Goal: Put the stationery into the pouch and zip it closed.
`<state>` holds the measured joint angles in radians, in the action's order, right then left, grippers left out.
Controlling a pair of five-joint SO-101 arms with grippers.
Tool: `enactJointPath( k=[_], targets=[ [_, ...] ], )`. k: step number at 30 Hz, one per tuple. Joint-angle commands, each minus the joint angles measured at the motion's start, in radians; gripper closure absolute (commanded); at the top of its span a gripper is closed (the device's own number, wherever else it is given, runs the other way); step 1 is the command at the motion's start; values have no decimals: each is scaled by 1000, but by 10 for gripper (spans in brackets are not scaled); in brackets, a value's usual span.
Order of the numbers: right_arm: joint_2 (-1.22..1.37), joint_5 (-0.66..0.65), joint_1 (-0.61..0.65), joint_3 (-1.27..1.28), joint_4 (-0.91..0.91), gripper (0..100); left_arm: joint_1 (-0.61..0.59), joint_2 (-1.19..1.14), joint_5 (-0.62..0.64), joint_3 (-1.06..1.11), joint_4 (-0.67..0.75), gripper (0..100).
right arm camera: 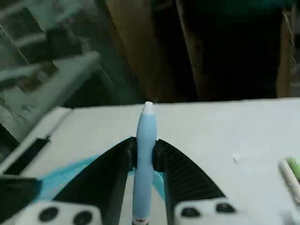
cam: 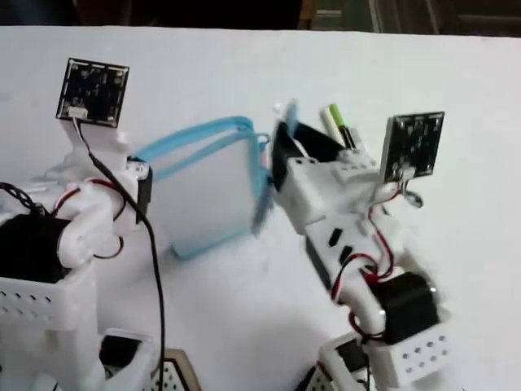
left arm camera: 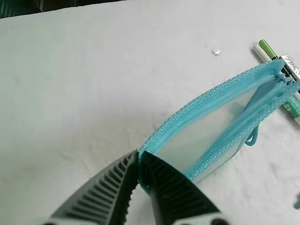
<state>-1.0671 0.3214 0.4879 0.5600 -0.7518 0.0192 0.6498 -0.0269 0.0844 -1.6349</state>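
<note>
Pouch (cam: 207, 191) first: it sits in the middle of the high view, raised at one corner with its mouth gaping toward the upper part of the frame. My left fingers (left arm camera: 139, 160) are pinched shut on the corner where the zip (left arm camera: 211, 96) ends. It looks soft and very light: clear, flexible film walls bordered by woven pale-blue tape with fine teeth. I judge it will sag or fold wherever it is not held. The stitched tape at the corner is the firmest place to grip, while the film itself would likely slip. A thin blue loop hangs near the far end. My right fingers (right arm camera: 144, 146) are closed around a pen (right arm camera: 144, 136), a slim, smooth, pale-blue barrel with a whitish tip poking out past the fingertips. In the high view it sits just right of the pouch's open end. It seems stiff and light, but its glossy round body could twist or slide between the ribbed black pads, so a hold near mid-barrel suits it. On the white worktop (cam: 244, 309), upper right of centre in the high view, lies a green-capped marker (cam: 334, 120). At least one more stick-shaped item lies beside it, partly hidden by my right arm. Those look like rigid cylinders too, apt to roll and best taken across the barrel.
</note>
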Motion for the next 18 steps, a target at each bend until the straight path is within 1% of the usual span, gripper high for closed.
enactJointPath(
  k=[1, 3, 4, 9, 12, 18],
  targets=[
    [-16, 18, 45, 14, 392, 981, 1, -4, -8, 49, -9, 978],
    [21, 18, 81, -2, 524, 981, 1, -4, -8, 49, -9, 978],
    [53, 17, 96, -23, 547, 981, 1, -4, -8, 52, -9, 978],
    [220, -54, 120, -186, 547, 981, 1, -4, -8, 52, -9, 978],
    [297, -61, 119, -253, 547, 981, 1, -4, -8, 52, -9, 978],
    [384, -153, 108, -209, 553, 981, 1, -4, -9, 52, -9, 978]
  ],
)
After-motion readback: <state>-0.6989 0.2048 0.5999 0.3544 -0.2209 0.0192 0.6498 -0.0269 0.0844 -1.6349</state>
